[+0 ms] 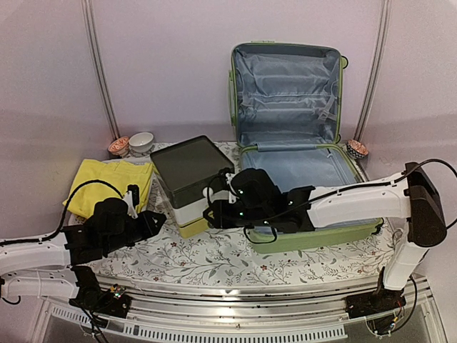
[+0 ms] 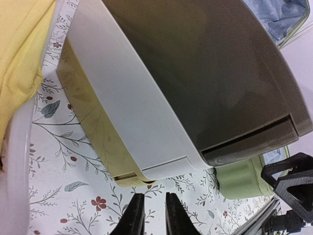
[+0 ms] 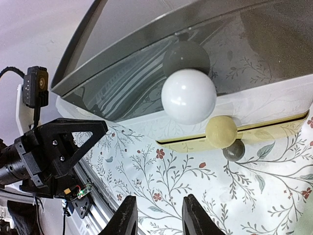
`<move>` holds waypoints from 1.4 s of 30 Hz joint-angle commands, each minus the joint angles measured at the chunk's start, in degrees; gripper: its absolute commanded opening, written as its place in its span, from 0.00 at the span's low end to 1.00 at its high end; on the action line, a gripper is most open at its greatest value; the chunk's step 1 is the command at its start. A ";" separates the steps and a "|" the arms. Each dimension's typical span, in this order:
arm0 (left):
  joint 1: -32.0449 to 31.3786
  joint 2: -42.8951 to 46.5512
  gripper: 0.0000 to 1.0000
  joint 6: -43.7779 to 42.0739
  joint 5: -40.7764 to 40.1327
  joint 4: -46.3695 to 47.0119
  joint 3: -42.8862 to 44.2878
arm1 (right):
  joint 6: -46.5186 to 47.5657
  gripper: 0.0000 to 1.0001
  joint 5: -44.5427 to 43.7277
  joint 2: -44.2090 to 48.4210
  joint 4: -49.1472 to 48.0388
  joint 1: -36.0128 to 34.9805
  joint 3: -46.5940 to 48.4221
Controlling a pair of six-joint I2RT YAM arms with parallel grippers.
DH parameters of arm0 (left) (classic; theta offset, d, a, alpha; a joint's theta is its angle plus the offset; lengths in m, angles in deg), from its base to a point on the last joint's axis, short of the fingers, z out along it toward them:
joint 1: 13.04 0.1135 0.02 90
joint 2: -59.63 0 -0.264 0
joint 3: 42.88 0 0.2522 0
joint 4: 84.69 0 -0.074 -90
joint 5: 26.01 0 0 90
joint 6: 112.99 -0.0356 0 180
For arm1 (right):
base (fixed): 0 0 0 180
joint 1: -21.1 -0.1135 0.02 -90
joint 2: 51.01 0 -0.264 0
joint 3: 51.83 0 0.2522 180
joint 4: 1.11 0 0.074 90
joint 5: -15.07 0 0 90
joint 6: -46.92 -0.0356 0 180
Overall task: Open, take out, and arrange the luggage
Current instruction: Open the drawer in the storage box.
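Note:
The luggage (image 1: pixel 285 86) is a light-green suitcase lying open at the back right, its lid upright against the wall and its pale blue lining bare. A corner of its shell (image 2: pixel 239 177) shows in the left wrist view. A dark-lidded white-and-yellow drawer box (image 1: pixel 187 168) stands on the table just left of it. My right gripper (image 1: pixel 208 211) hovers open in front of the box, facing its white knob (image 3: pixel 188 96) and yellow knob (image 3: pixel 221 131); nothing lies between its fingers (image 3: pixel 160 198). My left gripper (image 1: pixel 158 221) sits low at the box's near left corner (image 2: pixel 146 112), jaws a little apart and empty (image 2: pixel 153 196).
A yellow cloth (image 1: pixel 111 182) lies at the left. Two small bowls (image 1: pixel 141 141) stand at the back left and another bowl (image 1: pixel 357 148) sits right of the suitcase. A floral cloth (image 1: pixel 214 257) covers the table. The two grippers are close together at the box's front.

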 commanded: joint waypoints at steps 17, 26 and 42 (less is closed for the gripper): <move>1.19 -0.66 0.18 -1.63 1.08 -1.97 3.74 | 3.08 0.55 1.47 2.13 0.74 3.08 1.63; 2.65 2.94 0.58 -0.75 2.29 -6.99 7.46 | 5.88 0.61 3.41 -4.16 2.71 6.04 9.16; 20.12 -7.55 0.96 -6.82 20.29 -10.52 22.69 | 6.44 0.48 4.74 -9.11 4.16 7.33 14.93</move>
